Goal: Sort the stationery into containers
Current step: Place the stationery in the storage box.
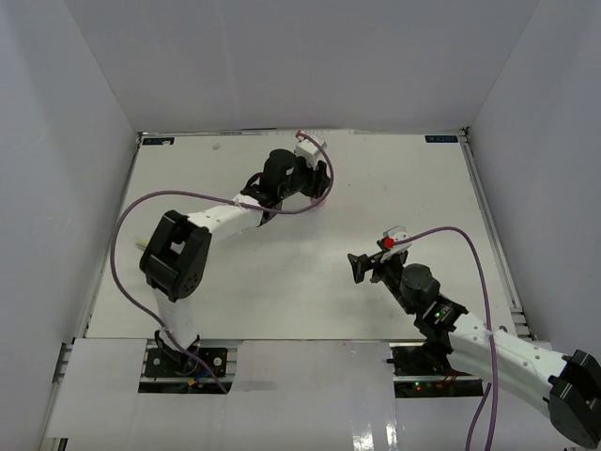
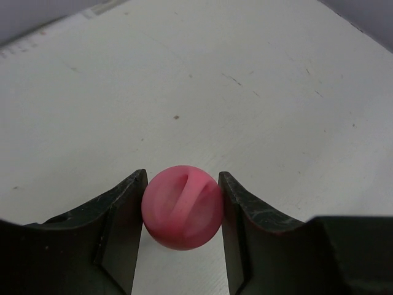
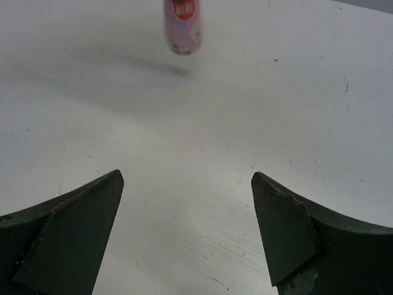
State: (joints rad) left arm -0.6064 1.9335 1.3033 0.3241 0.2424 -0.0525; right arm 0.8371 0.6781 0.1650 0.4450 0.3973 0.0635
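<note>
A pink stubby cylinder with a smooth, grooved face [image 2: 182,209] is seen end-on. It is clamped between the two dark fingers of the left gripper [image 2: 182,178], which are drawn in against its sides. Its length is hidden behind its own round face, and its lower edge is clear of the frame. From above, it is concealed under the left wrist.

The right gripper [image 3: 187,178] is spread wide and nothing is held between its fingers. Ahead of it, a pink tube-like piece with a red label [image 3: 182,24] is cut off by the upper edge of that view. Whether it is the same cylinder cannot be told.

Beneath both hands, a white, matt table top [image 2: 258,92] is marked with faint scuffs and dark specks. It is enclosed on three sides by plain pale walls [image 1: 282,56].
</note>
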